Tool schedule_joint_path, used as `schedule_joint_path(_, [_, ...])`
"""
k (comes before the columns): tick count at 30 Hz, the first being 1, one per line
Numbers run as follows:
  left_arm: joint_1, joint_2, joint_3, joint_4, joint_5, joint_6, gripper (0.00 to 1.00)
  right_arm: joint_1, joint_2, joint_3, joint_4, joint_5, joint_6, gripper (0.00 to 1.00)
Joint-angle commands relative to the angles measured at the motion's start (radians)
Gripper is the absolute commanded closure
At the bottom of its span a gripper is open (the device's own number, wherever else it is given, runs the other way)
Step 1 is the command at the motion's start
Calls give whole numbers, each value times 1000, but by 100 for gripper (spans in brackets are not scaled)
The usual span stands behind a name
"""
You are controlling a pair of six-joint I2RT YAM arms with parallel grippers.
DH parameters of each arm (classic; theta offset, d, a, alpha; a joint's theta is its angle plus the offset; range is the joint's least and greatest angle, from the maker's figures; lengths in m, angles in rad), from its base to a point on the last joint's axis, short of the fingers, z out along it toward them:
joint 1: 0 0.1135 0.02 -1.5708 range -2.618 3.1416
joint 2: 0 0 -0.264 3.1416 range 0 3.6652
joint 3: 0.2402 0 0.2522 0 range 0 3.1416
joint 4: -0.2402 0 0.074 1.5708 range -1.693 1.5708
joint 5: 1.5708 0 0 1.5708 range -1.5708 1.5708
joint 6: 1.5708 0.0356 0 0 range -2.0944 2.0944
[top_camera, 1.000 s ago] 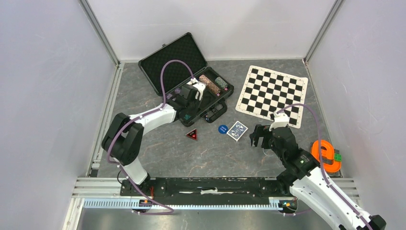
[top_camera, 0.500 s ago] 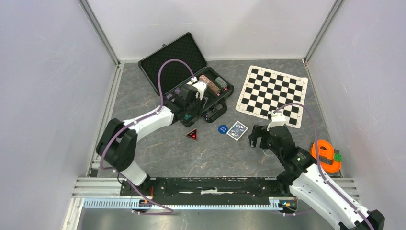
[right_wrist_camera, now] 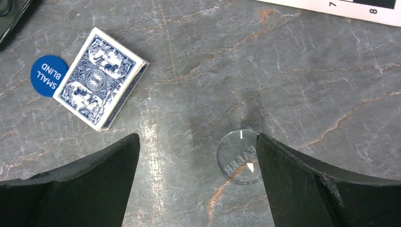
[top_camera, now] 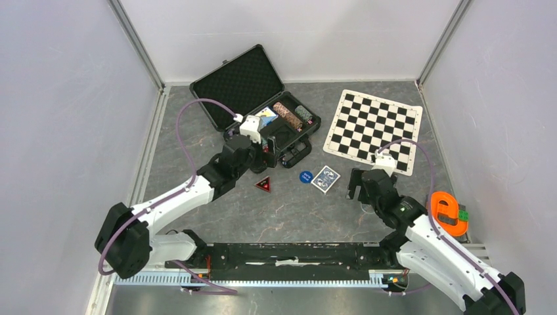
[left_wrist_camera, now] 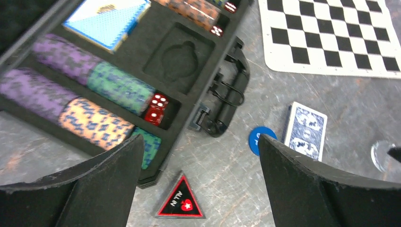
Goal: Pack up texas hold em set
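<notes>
While the open briefcase [top_camera: 236, 82] near the worktop's far left corner holds chip stacks [left_wrist_camera: 116, 87] and red dice [left_wrist_camera: 156, 108], both left fingers [left_wrist_camera: 108, 184] and right fingers [right_wrist_camera: 94, 179] hang spread, empty, the right pair over a clear dealer button [right_wrist_camera: 239, 156], which probably needs a straight descent and pinch.

Briefcase [top_camera: 236, 82], black, foam-lined: laid open toward the far-left corner. Striped chip stacks [left_wrist_camera: 118, 87], red dice [left_wrist_camera: 156, 108] and one card deck [left_wrist_camera: 106, 21] are seated inside. Blue-backed deck [right_wrist_camera: 100, 78] and blue button [right_wrist_camera: 49, 75]: placed mid-bench.
</notes>
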State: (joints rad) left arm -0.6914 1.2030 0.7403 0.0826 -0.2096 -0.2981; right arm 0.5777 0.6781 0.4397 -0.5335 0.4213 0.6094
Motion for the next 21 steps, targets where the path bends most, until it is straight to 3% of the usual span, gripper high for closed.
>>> schedule_joint_path(1, [-29,75,74,-18,116,-53,4,0,-6,39,-17,76,51,2])
schedule_joint_path(2, [-49,96,91,-36,117,-33,1,1,-12,33,-8,67,43,2])
schedule_joint_path(9, [-141,272,279,-281,62,43,0,-1,-89,-3,34,25,6,2])
schedule_joint_path(16, [-224,464,438,-396,-19,59,1,-1,-166,-30,82,-22,-30,2])
schedule_joint_path(21, [-233,610,581,-493,7,78,7,0,-206,-38,82,-23,-40,2])
